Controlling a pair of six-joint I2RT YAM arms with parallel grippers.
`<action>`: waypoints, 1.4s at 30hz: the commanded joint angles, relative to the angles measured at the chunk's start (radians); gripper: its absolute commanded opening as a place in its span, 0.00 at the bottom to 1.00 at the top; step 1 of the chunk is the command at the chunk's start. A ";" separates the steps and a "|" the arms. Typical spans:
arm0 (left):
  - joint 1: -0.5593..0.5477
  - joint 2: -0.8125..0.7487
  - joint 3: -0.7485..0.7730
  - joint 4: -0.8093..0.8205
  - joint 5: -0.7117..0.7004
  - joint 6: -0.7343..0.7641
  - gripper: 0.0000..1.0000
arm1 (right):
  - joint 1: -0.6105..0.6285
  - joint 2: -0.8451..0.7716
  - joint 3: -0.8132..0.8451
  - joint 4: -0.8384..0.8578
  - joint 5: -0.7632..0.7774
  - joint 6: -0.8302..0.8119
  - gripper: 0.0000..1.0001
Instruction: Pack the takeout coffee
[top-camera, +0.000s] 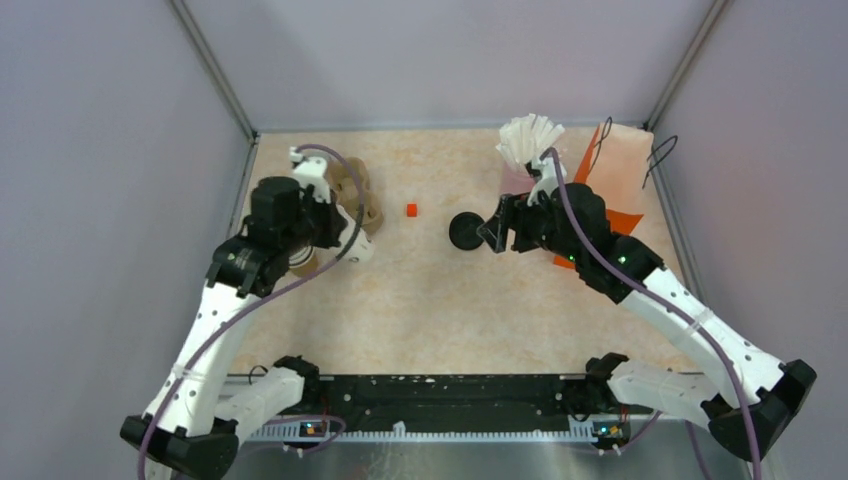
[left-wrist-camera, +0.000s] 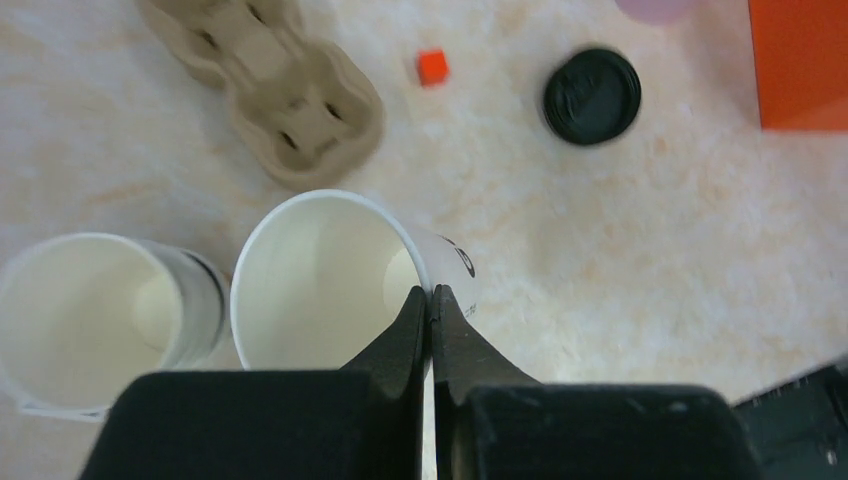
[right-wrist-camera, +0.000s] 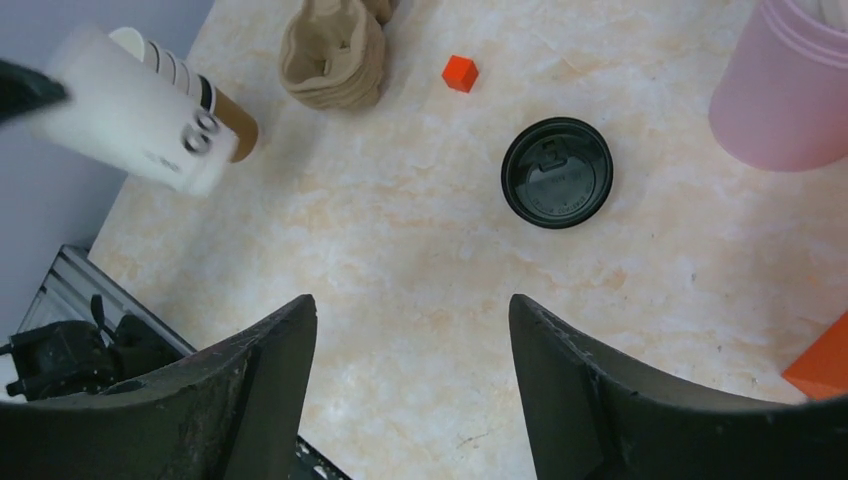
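white perforated arm links (top-camera: 215, 320), black joints and wrists, purple cables (top-camera: 557, 185), black tapered jaws

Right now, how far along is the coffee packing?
Nothing looks packed yet. In hand: the left gripper pinches a lidless cup by its rim; the right gripper hangs open near the black lid lying on the table. Left: lidding the cup, then probably packing it in the orange bag.

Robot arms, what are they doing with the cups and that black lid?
The left gripper pinches the rim of a white paper cup, right beside another open cup. The right gripper hangs open above the table. The black lid lies flat ahead of it, and nothing holds it. No cup has a lid on yet.
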 joint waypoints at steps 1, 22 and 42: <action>-0.209 0.007 -0.095 0.053 -0.071 -0.083 0.00 | 0.008 -0.066 -0.012 0.029 0.105 0.071 0.71; -0.880 0.436 -0.224 0.283 -0.480 -0.321 0.31 | 0.008 -0.105 -0.056 0.053 0.242 0.114 0.63; -0.531 0.102 -0.175 0.074 -0.505 -0.306 0.67 | 0.009 0.095 -0.019 0.106 0.121 0.082 0.46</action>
